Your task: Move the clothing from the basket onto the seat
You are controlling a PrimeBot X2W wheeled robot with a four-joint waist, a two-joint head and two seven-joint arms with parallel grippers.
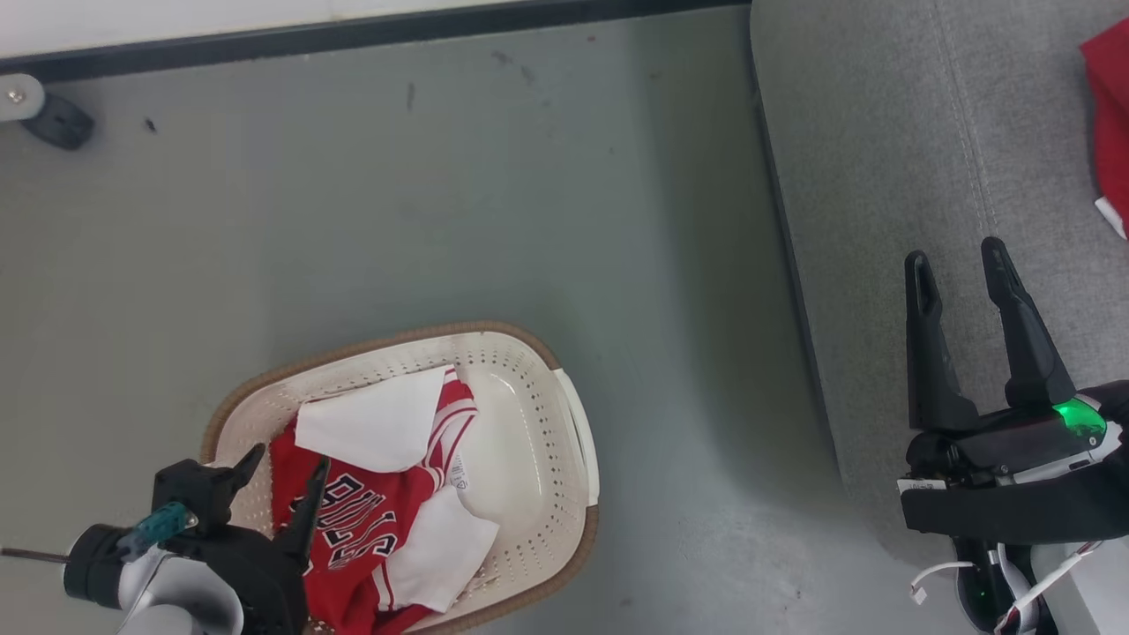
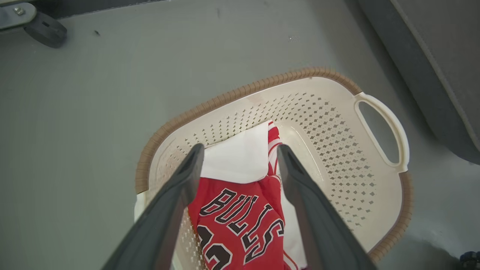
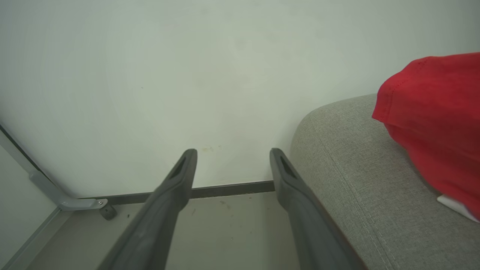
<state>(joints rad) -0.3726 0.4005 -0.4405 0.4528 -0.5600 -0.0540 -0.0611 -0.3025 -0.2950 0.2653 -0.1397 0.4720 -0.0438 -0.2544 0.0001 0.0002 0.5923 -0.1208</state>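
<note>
The cream basket (image 1: 538,414) (image 2: 337,123) with its brown rim stands on the floor at lower left. Inside lies the red jersey (image 1: 366,520) (image 2: 240,221) with white trim and dark lettering, crumpled toward the near-left side. My left gripper (image 1: 284,472) (image 2: 240,152) hovers open just above the jersey, one finger on each side of it, holding nothing. The grey seat (image 1: 882,176) (image 3: 348,157) fills the right side. A plain red garment (image 1: 1110,115) (image 3: 435,120) rests on it at the far right. My right gripper (image 1: 957,256) (image 3: 232,155) is open and empty over the seat's left part.
Grey floor (image 1: 441,194) spans between basket and seat. A dark baseboard (image 1: 353,31) and pale wall run along the top. A metal leg with a dark caster (image 1: 53,119) (image 2: 45,28) stands at the far left. The basket's handle (image 2: 382,129) faces the seat.
</note>
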